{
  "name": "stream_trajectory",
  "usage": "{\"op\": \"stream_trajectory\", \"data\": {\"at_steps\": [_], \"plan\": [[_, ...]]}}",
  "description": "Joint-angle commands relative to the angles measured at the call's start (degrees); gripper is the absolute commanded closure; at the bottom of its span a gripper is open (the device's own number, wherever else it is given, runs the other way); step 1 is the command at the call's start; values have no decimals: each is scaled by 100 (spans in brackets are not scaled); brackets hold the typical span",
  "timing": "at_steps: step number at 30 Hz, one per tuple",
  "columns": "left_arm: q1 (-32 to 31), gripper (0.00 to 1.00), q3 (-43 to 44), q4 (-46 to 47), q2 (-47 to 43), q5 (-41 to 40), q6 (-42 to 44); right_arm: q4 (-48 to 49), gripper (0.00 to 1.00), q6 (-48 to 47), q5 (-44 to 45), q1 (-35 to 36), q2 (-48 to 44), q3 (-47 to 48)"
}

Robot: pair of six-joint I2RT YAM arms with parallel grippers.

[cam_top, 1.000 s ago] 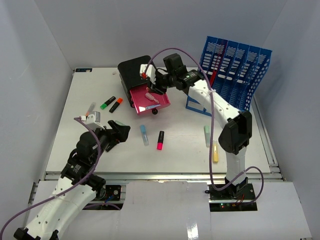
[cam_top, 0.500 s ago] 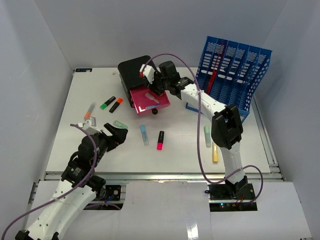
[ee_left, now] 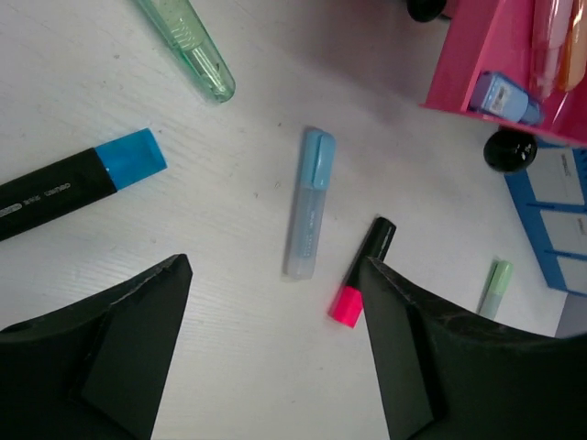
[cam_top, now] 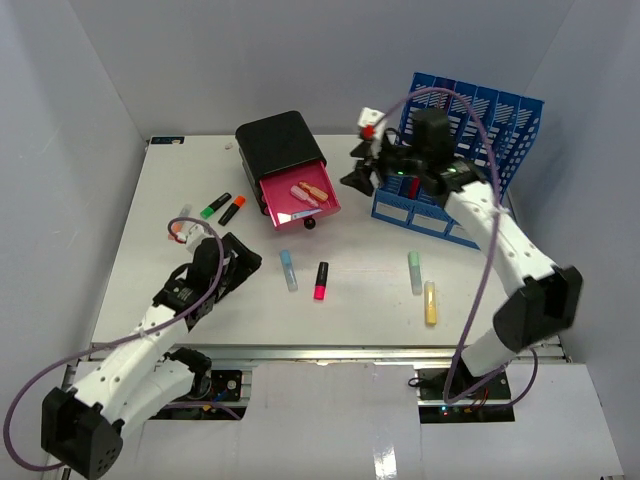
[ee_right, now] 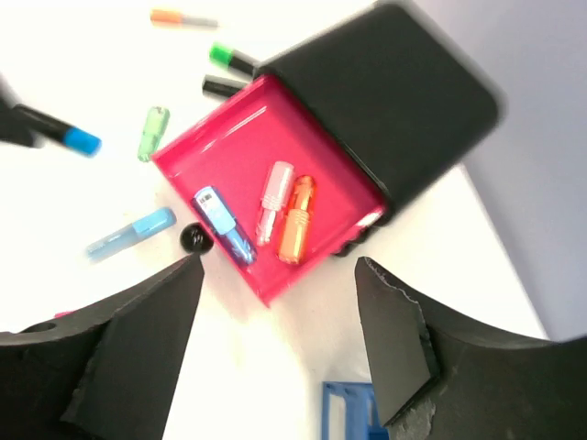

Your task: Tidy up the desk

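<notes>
The white desk [cam_top: 370, 250] carries scattered markers: a light blue one [cam_top: 288, 270], a pink-capped highlighter [cam_top: 321, 280], a pale green one [cam_top: 414, 271] and a yellow one [cam_top: 431, 302]. My left gripper [cam_top: 238, 260] hovers open over bare desk, nothing between its fingers; in its wrist view the light blue marker [ee_left: 308, 215] and pink highlighter [ee_left: 360, 275] lie just ahead. My right gripper [cam_top: 357, 178] hangs open and empty right of the open pink drawer [cam_top: 300, 200]. In the drawer [ee_right: 240, 147] lie an orange marker [ee_right: 295, 220], a pink one [ee_right: 273, 202] and a blue one [ee_right: 223, 225].
A black drawer unit [cam_top: 280, 145] stands at the back. A blue file rack [cam_top: 470, 140] stands back right, close behind the right arm. Green [cam_top: 215, 205] and orange [cam_top: 232, 210] highlighters lie left of the drawer. A blue-capped highlighter [ee_left: 73, 179] and a clear green pen [ee_left: 188, 46] lie near my left gripper.
My right gripper opened and pulled back right from over the drawer, where an orange marker now lies. The left arm shifted slightly forward, its jaws a little narrower.
</notes>
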Motion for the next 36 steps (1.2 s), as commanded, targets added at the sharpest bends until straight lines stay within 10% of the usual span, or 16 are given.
{"op": "stream_trajectory", "data": {"at_steps": [1,11,36], "plan": [[302,22,756,22,947,143,-283,-351,27,-258,-2257,-891,-1239,-1541],[1547,23,1951,-446,3172,606,-69,-27,27,-609,-2993,-1955,-2717,-4212],[1830,43,3883,-1682,6050,633,120,7,27,-685,-3156,-3124,-3003,-4504]]}}
